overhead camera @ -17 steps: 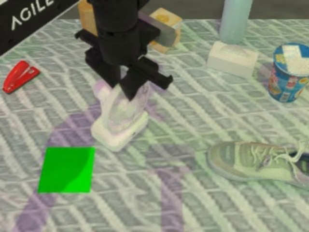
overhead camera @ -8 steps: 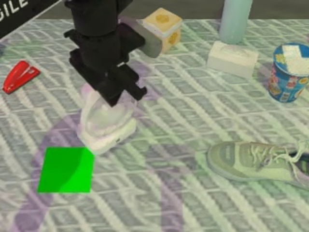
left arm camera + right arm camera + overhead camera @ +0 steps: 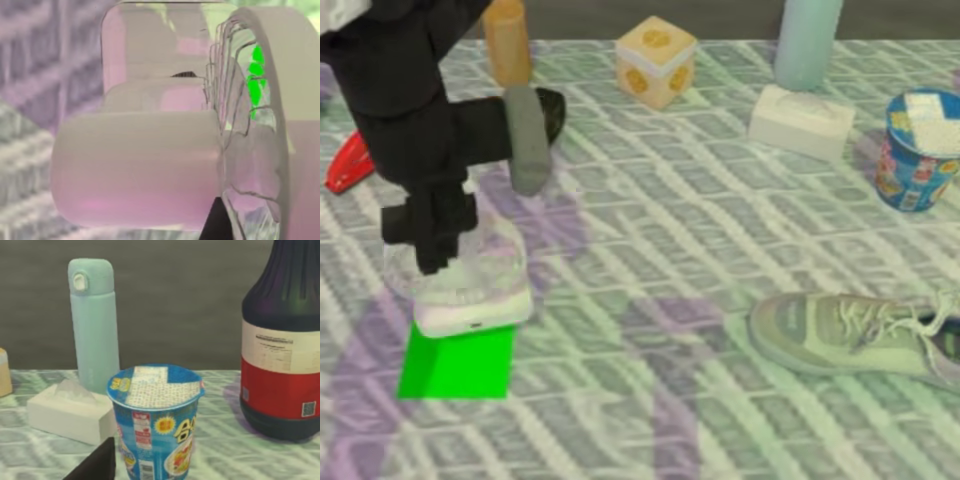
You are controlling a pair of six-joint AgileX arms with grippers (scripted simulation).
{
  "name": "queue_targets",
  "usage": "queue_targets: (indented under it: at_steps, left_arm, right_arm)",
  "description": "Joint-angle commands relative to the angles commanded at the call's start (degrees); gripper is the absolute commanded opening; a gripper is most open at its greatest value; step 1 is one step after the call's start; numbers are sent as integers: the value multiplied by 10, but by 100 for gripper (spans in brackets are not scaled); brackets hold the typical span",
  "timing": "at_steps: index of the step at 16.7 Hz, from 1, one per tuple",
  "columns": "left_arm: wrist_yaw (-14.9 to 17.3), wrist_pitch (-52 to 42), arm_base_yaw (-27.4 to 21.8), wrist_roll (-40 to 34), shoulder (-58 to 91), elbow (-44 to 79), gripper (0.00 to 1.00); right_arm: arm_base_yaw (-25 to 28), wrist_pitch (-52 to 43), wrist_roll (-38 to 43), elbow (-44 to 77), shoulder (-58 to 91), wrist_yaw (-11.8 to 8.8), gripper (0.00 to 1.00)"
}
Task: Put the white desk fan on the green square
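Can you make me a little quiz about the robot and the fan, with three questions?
1. True or false: the white desk fan already covers the whole green square.
2. Which arm is carrying the fan? A) my left arm B) my right arm
3. Fill in: the grey-green ____ lies at the table's right side.

Key
1. False. In the top view the fan's base overlaps only the square's far edge, and most of the green shows.
2. A. The left gripper is on the fan; my right arm is out of the top view, by the noodle cup.
3. shoe
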Motion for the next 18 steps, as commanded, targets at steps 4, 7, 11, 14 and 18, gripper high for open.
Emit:
queue_targets:
  at_steps: [4, 7, 11, 14, 18]
  left_arm:
    - [0, 20, 31, 125, -62, -83, 0]
    - [0, 26, 41, 155, -81, -109, 0]
    - [0, 26, 38, 155, -79, -107, 0]
    - [0, 50, 40, 156, -78, -128, 0]
    - [0, 103, 44, 158, -72, -176, 0]
  right_arm:
    - [0, 0, 0, 0, 0, 0, 100]
    - [0, 0, 0, 0, 0, 0, 100]
    - [0, 0, 0, 0, 0, 0, 100]
    - [0, 0, 0, 0, 0, 0, 100]
    - [0, 0, 0, 0, 0, 0, 100]
